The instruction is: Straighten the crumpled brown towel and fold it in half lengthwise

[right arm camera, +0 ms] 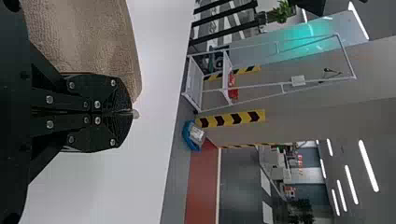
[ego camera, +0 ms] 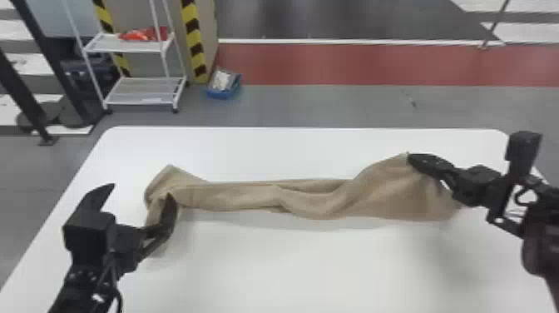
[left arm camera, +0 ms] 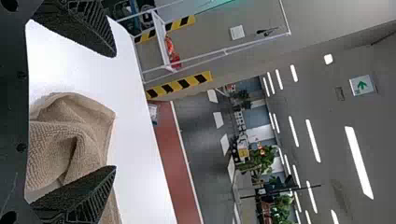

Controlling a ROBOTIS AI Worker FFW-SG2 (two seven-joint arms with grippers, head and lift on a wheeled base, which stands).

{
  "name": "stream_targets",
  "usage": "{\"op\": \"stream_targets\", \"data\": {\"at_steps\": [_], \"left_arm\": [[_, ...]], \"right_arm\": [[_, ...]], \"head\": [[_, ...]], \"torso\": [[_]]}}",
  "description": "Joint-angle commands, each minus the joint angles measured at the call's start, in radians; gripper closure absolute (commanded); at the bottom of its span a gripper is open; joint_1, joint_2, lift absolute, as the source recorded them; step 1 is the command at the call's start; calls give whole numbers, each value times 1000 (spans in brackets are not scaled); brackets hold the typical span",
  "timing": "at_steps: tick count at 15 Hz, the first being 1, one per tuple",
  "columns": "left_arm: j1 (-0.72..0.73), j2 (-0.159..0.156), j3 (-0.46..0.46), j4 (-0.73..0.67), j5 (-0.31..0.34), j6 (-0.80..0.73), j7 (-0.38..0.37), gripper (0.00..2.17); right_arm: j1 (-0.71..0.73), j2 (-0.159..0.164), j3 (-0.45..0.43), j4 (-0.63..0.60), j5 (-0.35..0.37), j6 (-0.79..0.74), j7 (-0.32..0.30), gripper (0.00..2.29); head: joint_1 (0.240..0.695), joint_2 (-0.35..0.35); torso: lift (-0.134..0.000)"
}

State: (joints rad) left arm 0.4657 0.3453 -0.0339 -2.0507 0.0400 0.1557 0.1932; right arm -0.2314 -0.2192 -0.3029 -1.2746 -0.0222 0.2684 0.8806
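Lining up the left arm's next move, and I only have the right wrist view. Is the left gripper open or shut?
Observer: Open. The left wrist view shows the left gripper with its fingers well apart.
Operator: What's the towel like near it?
Observer: Bunched. That end of the towel has loose folds turned over one another.
Operator: And its middle?
Observer: In the head view it runs across the table as a narrow, rumpled strip, not spread flat.
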Motion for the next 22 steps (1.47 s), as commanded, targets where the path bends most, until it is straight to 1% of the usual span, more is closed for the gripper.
{"op": "stream_targets", "data": {"at_steps": [1,4,5,6,7,8,9,10,11,12,14,15,16,17,18,20,22], "left_arm": [[10,1,0,-2,1,-3,-6,22],[25,9,2,-13,11,-3,-24,29],[34,11,8,-23,32,3,-43,29],[45,12,20,-36,66,3,-69,29],[56,12,28,-46,78,6,-87,26],[65,14,35,-55,78,9,-89,29],[82,17,46,-66,78,12,-92,29],[94,20,54,-78,80,15,-98,29],[113,21,71,-91,81,19,-112,29],[125,21,77,-101,93,22,-138,29],[149,24,91,-117,112,19,-204,46],[160,24,98,-117,123,0,-262,46],[163,24,106,-108,146,-24,-336,46],[165,23,118,-95,147,-31,-405,46],[165,24,124,-78,147,-37,-459,46],[169,24,134,-49,147,-58,-535,63],[172,24,132,-3,129,-101,-587,93]], "right_arm": [[30,-6,-70,-23,-55,-36,-23,1217],[75,-19,-120,-29,-68,-76,-65,1217],[86,-19,-125,-29,-68,-85,-75,1217],[92,-20,-128,-29,-68,-91,-101,1217],[93,-20,-128,-29,-67,-91,-143,1217],[93,-23,-137,-28,-68,-94,-181,1217],[92,-26,-157,-25,-68,-94,-204,1217],[90,-32,-174,-20,-70,-91,-207,1217],[90,-42,-173,-17,-68,-88,-207,1217],[92,-45,-171,-16,-68,-85,-206,1217],[92,-46,-170,-8,-68,-88,-207,1217],[92,-48,-166,-2,-68,-88,-206,1217],[92,-48,-163,0,-68,-91,-206,1217],[92,-48,-160,0,-68,-91,-204,1217],[92,-48,-159,1,-67,-91,-203,1217],[93,-48,-159,6,-68,-94,-198,1217],[92,-48,-157,7,-65,-97,-196,1217]], "head": [[695,-23],[695,-85],[695,-99],[695,-111],[695,-122],[695,-143],[695,-154],[695,-165],[695,-173],[695,-182],[695,-202],[695,-208],[695,-215],[695,-224],[695,-236],[695,-256],[695,-261]], "torso": [[-124],[-124],[-124],[-124],[-124],[-124],[-124],[-124],[-124],[-124],[-124],[-124],[-124],[-124],[-124],[-124],[-124]]}}
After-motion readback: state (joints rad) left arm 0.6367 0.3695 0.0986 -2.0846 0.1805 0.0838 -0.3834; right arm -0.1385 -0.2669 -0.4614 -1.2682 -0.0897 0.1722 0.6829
